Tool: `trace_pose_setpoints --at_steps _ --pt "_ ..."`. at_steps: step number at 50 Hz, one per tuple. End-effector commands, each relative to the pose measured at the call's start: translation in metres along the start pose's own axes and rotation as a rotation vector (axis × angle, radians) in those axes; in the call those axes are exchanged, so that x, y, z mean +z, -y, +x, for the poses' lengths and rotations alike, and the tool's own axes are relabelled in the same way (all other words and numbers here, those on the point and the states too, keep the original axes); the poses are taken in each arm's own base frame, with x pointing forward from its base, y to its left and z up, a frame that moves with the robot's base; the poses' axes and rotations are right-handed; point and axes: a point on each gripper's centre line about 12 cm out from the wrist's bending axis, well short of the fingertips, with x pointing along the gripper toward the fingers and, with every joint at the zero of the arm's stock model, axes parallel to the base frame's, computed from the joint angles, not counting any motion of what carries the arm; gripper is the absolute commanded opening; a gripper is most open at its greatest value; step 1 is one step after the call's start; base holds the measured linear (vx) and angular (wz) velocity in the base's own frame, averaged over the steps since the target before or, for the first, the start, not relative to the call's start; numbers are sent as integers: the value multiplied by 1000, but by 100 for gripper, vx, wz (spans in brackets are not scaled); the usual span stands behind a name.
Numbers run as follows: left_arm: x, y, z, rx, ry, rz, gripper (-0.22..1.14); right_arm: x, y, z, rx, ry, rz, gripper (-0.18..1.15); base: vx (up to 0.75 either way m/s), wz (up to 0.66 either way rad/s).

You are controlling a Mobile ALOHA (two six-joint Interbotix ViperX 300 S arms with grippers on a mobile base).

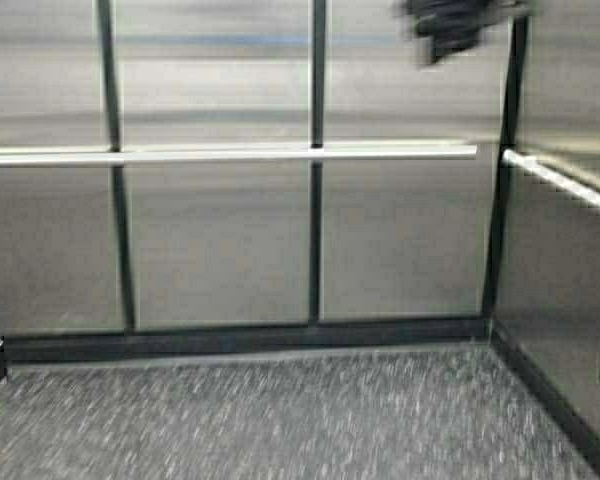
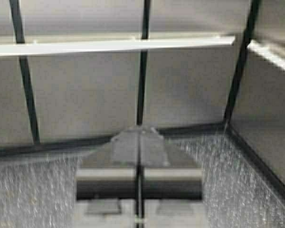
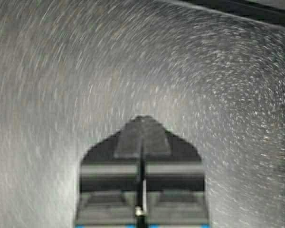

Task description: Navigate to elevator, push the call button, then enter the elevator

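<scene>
I am inside the elevator (image 1: 220, 240): brushed steel wall panels split by dark vertical seams, with a pale handrail (image 1: 230, 154) across the back wall and another (image 1: 565, 185) on the right wall. The call button is out of view. My left gripper (image 2: 140, 129) is shut and empty, pointing at the back wall low over the floor. My right gripper (image 3: 142, 118) is shut and empty, pointing down at the speckled floor. Small corners of both arms show at the high view's lower edges.
Dark speckled carpet floor (image 1: 280, 420) runs to a dark baseboard (image 1: 250, 338) under the back wall. The right wall (image 1: 570, 300) meets the back wall at a corner. My dark blurred right gripper shows at the upper right.
</scene>
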Motion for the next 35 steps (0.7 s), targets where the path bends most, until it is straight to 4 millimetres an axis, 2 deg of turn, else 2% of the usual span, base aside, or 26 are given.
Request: trace_pose_setpoints --at_steps 1,3,6,12,15,25,35 --pt "-3 -4 12 24 -38 -20 2 19 15 -14 -5 122 99 5 47 8" --pt "-5 -5 13 29 -48 -32 2 12 8 -14 18 120 98 5 46 -6" --pt "-7 -5 13 30 -58 -47 2 7 20 -17 -8 123 128 5 43 -11" --pt "-5 -6 12 33 -60 -25 2 37 23 -28 -8 223 119 5 41 -4" --pt "-8 -6 15 37 -76 -33 2 44 29 -32 -29 241 90 5 43 6" --pt "-7 -6 14 36 -70 -25 2 24 34 -31 -56 183 30 5 44 11" --pt "-2 -6 14 34 -54 -17 2 36 33 -37 -52 226 25 5 41 1"
